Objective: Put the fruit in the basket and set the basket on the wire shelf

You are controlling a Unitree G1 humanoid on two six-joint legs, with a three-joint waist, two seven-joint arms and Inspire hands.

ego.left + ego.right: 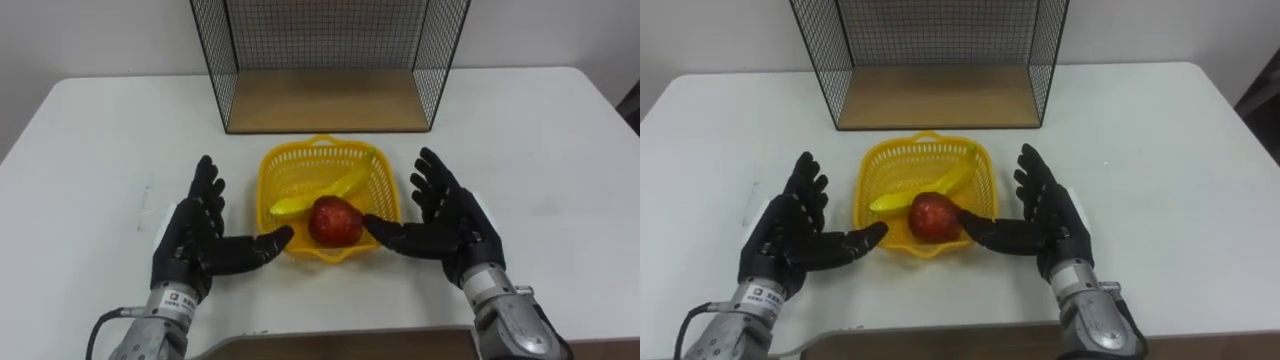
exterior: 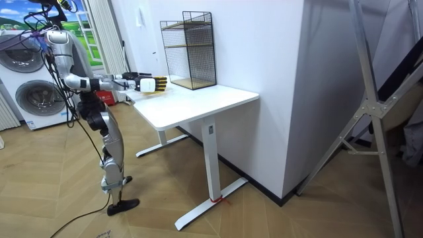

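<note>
Item 1 — left hand (image 1: 195, 235): nearest the camera, at about 8 o'clock from the basket. Fingers straight and spread, palm turned inward, thumb reaching toward the basket's near corner. It holds nothing.

Item 2 — right hand (image 1: 450, 225): at about 4 o'clock from the basket, mirroring the left. Fingers spread, thumb stretched toward the near rim beside the apple. It holds nothing. Whether either thumb touches the rim cannot be told from these angles.

Item 3 — basket (image 1: 264, 185): yellow plastic lattice, upright on the white table (image 1: 100, 150), between the two hands.

Item 4 — apple (image 1: 335, 222): red, inside the basket, at its 6 o'clock edge.

Item 5 — banana (image 1: 320, 192): yellow, inside the basket, lying slantwise just beyond the apple and seemingly touching it.

Item 6 — wire shelf (image 1: 325, 100): black mesh cage with a wooden floor, at 12 o'clock from the basket, just beyond it. Open front faces the robot; the floor is bare.

Standing: the room view shows the robot upright at the table's end, both arms held out over the top.

Status: fruit loading looks complete, since no fruit lies loose on the table. Still to do: grasp the basket from both sides, lift it, and set it forward on the shelf floor.
</note>
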